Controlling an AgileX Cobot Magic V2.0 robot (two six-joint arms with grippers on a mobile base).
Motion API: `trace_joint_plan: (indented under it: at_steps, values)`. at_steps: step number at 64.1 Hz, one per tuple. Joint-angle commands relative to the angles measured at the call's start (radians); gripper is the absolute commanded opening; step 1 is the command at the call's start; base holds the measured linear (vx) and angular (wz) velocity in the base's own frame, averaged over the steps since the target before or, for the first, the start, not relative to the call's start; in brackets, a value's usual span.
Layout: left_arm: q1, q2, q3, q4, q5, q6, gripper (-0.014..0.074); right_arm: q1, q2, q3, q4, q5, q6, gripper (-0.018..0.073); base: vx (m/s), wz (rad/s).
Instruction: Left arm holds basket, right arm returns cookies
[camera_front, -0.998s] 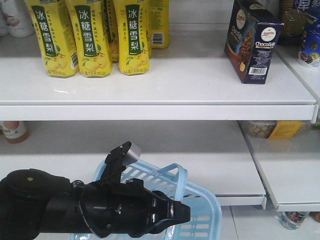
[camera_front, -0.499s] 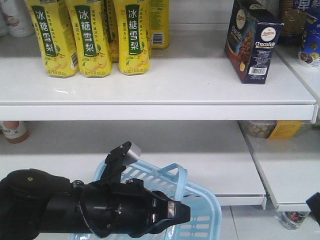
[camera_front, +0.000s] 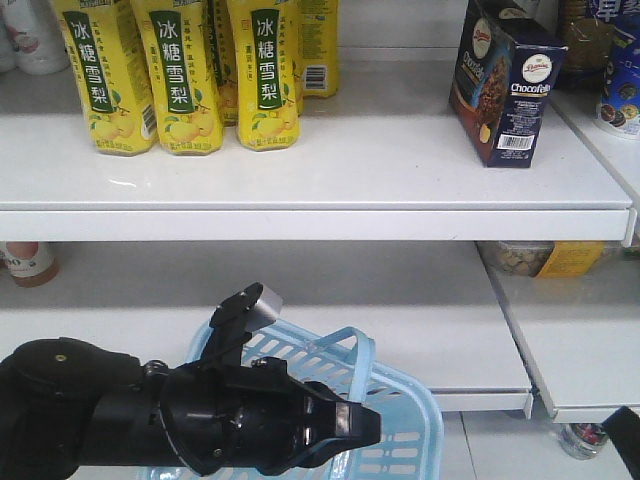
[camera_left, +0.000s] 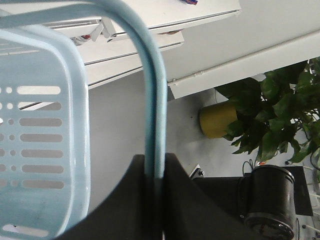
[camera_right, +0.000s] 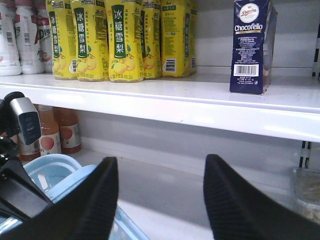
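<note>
Cookies (camera_front: 505, 85) stand upright on the upper shelf (camera_front: 400, 185), angled near its right end. Right gripper (camera_right: 160, 200) empty, fingers spread. Left gripper (camera_left: 155, 200) pinches the basket (camera_front: 400, 420) handle. Risk: a withdrawing arm brushing the box could topple it.

Environment: retail shop aisle, or a mock-up of one. White tiered shelving (camera_front: 320, 190) carries packaged goods faced outward: a row of identical yellow drink cartons (camera_front: 180, 75), a boxed cookies (camera_front: 505, 85) pack with visible barcode, and bottled drinks (camera_right: 60, 132) on the lower shelf. A light blue shopping basket (camera_front: 400, 420) hangs from the left gripper in front of the shelves. A potted plant (camera_left: 270, 110) appears in the left wrist view.
</note>
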Motion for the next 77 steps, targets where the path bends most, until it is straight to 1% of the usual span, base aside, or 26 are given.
trace_joint_plan:
  at_steps: [1, 5, 6, 7, 9, 21, 67, 73, 77]
  values:
    - [-0.001, -0.033, -0.029, -0.051, 0.020, 0.019, -0.0006, -0.002, 0.015, -0.024, -0.003, -0.046, 0.005, 0.0205, 0.00, 0.00]
    - [-0.001, -0.033, -0.029, -0.051, 0.020, 0.019, -0.0006, -0.002, 0.015, -0.021, -0.006, -0.039, 0.005, 0.0090, 0.00, 0.00]
    - [-0.001, -0.033, -0.029, -0.051, 0.020, 0.019, -0.0006, -0.002, 0.015, -0.021, -0.006, -0.038, 0.005, 0.0077, 0.00, 0.00]
    - [-0.001, -0.033, -0.029, -0.051, 0.020, 0.019, -0.0006, -0.002, 0.015, -0.021, -0.010, -0.034, 0.005, 0.0026, 0.00, 0.00]
    - [-0.001, -0.033, -0.029, -0.051, 0.020, 0.019, -0.0006, -0.002, 0.015, -0.021, -0.011, -0.033, 0.004, -0.0015, 0.00, 0.00]
    - [-0.001, -0.033, -0.029, -0.051, 0.020, 0.019, -0.0006, -0.002, 0.015, -0.021, -0.021, -0.056, 0.001, -0.0008, 0.00, 0.00]
    - [-0.001, -0.033, -0.029, -0.051, 0.020, 0.019, -0.0006, -0.002, 0.015, -0.021, -0.019, -0.048, 0.001, -0.0008, 0.00, 0.00]
    - [-0.011, -0.048, -0.017, -0.059, 0.001, 0.019, -0.0006, -0.002, 0.015, -0.021, -0.019, -0.048, 0.001, -0.0008, 0.00, 0.00]
    - [-0.030, -0.087, 0.008, -0.061, -0.031, 0.019, -0.0006, -0.002, 0.015, -0.021, -0.019, -0.048, 0.001, -0.0008, 0.00, 0.00]
